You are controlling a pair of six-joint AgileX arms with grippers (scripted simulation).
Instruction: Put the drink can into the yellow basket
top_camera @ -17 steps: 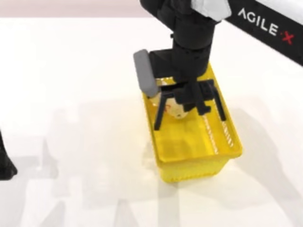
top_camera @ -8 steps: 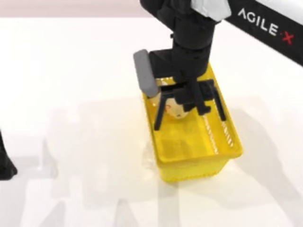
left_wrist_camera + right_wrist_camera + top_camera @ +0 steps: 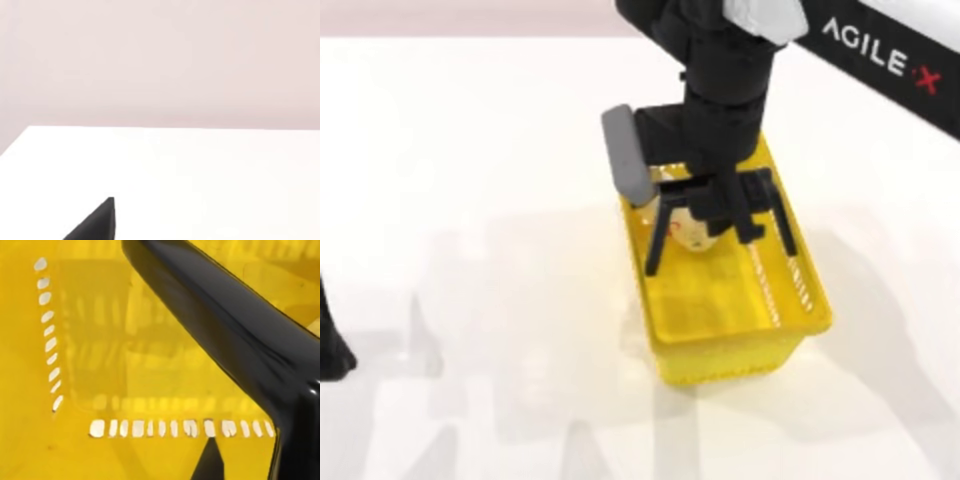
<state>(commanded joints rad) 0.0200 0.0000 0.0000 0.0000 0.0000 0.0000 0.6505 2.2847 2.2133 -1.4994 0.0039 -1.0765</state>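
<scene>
Nothing has shifted since 1 second ago: my right pincer (image 3: 705, 222) hangs inside the yellow basket (image 3: 800, 325), gripping the drink can (image 3: 688, 228) above the floor at its 12 o'clock end for release. Left arm parked at the worktop's 8 o'clock; its pincer state I cannot tell.

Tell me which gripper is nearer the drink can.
Right. The right gripper is down inside the yellow basket, right at the drink can. The left arm is parked at the table's far left edge, well away from it.
</scene>
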